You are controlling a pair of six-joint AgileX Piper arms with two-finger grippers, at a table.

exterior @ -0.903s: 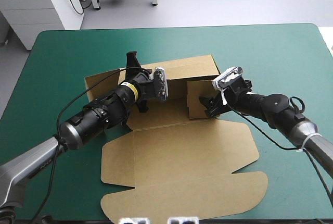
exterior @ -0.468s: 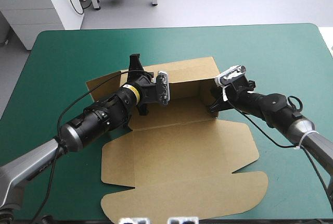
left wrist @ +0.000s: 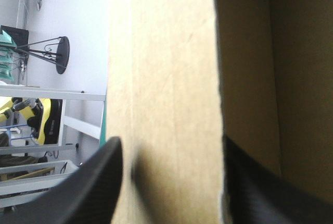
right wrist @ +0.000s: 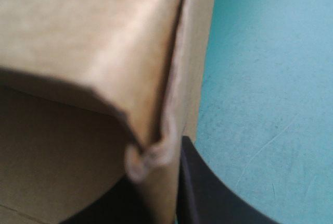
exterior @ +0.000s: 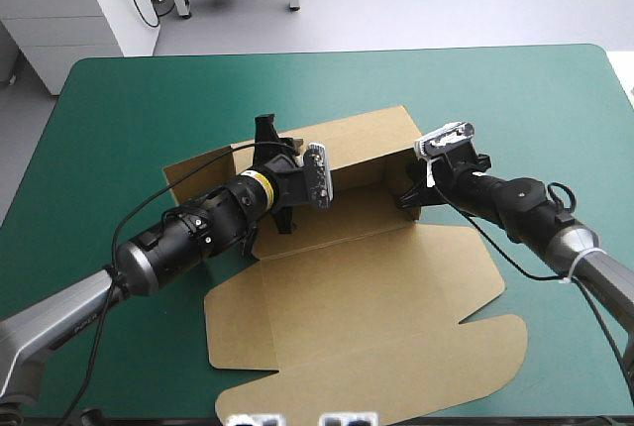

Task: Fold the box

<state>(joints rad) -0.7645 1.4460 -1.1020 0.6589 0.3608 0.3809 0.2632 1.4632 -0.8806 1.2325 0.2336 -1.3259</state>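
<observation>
High view: the box (exterior: 357, 297) sits mid-frame on the teal-green cover (exterior: 119, 99), lid flat toward the bottom edge and back wall up. The left gripper (exterior: 277, 176) is at the left end of its back wall and the right gripper (exterior: 408, 193) at its right wall, so I'd say we're at the wall-tucking step. Left wrist view: the black fingers (left wrist: 78, 193) stand well apart, straddling that wall rather than pinching it, and I reckon the next move means rolling the flap inward and pressing it down. Right wrist view: fingers (right wrist: 208, 198) nearly closed, clamping the right wall's edge between them.
</observation>
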